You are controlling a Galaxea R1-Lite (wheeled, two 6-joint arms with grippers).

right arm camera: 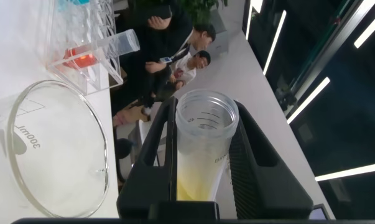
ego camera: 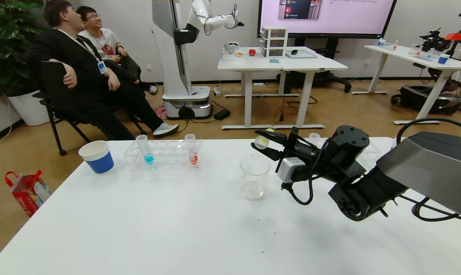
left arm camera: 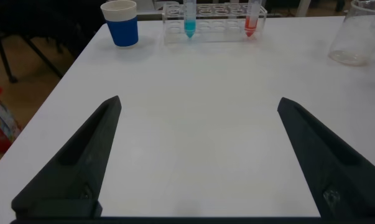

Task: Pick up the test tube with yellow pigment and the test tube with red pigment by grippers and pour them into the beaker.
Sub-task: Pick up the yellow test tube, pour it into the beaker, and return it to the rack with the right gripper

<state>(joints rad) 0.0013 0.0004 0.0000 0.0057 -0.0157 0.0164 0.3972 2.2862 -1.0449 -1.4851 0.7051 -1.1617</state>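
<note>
Yellow tube [right arm camera: 206,146] – clamped between the jaws, tipped sideways, mouth open; beaker [ego camera: 255,176] upright just below; red tube [ego camera: 191,149] racked well away.

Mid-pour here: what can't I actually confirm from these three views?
- Left gripper: outside the head view; its wrist view shows the open fingers.
- Liquid in the beaker: too faint to tell.
- Test tube with yellow pigment: its lower end is hidden between the right gripper fingers.
- Rack behind the right arm: blocked.

The beaker [right arm camera: 56,152] bore "300ml" on its wall. Print on the tube [right arm camera: 203,149] and the wall screen [ego camera: 326,15] was unreadable.
</note>
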